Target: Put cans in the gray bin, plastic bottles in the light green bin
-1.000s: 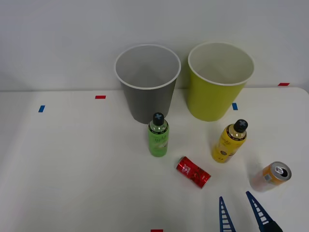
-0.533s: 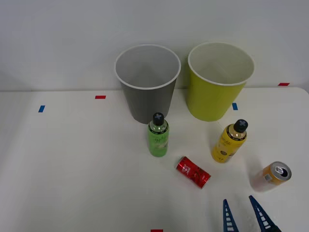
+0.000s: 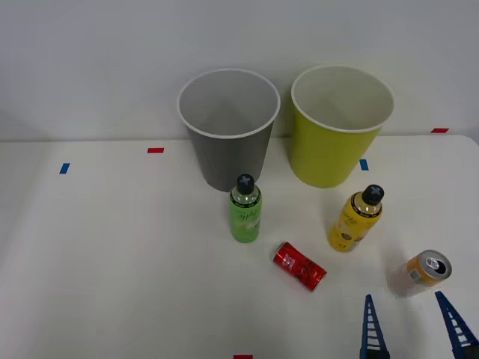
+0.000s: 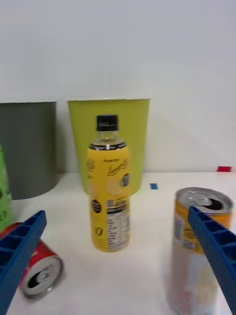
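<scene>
On the white tabletop two tall round tapered wastebaskets with white rims stand side by side at the far edge against the wall: the gray bin toward the robot's left, the yellow-green bin toward its right, near each other but apart; in front of the gray bin a clear bright green plastic bottle with a black cap stands upright; in front of the yellow-green bin a yellow plastic bottle with a gold neck and black cap also stands upright; between the two bottles and nearer the robot, a shiny red metal can lies on its side, its silver top facing the wrist camera; an orange and pale pink metal can with a silver top stands upright near the right edge; the right hand hovers above the table at the near right corner, its blue ribbed fingers spread wide apart and holding nothing, just in front of the orange can; from the wrist camera the yellow bottle stands between the fingers, with the orange can close behind one finger and the red can behind the other; small red and blue tape marks dot the tabletop.
</scene>
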Robot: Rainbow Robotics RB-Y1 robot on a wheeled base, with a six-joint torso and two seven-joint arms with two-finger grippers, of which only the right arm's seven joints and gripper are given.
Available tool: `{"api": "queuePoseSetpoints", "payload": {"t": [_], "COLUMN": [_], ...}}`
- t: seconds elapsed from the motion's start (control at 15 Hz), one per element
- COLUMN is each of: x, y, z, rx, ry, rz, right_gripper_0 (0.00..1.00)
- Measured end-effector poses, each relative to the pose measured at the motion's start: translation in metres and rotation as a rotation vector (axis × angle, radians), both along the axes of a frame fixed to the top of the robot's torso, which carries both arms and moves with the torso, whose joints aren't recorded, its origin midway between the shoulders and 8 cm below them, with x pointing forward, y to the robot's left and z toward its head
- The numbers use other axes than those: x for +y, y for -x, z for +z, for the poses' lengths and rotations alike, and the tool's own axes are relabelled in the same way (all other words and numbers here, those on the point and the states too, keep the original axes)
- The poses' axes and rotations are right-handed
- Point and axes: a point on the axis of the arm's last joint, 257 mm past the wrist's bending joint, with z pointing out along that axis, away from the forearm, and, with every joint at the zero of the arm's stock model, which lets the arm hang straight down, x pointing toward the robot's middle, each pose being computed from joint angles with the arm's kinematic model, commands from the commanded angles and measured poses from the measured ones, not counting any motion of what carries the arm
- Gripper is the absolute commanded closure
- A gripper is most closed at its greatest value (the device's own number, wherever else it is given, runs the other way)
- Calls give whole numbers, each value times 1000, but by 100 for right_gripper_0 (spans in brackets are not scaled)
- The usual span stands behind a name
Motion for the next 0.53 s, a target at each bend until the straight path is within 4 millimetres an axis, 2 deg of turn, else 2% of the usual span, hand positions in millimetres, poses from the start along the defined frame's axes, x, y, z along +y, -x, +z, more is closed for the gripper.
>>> {"api": "queuePoseSetpoints", "payload": {"t": [0.53], "x": [-45], "y": [-2], "z": [-25], "rx": [109], "ry": [12], "rz": [-104], "right_gripper_0": [0]}}
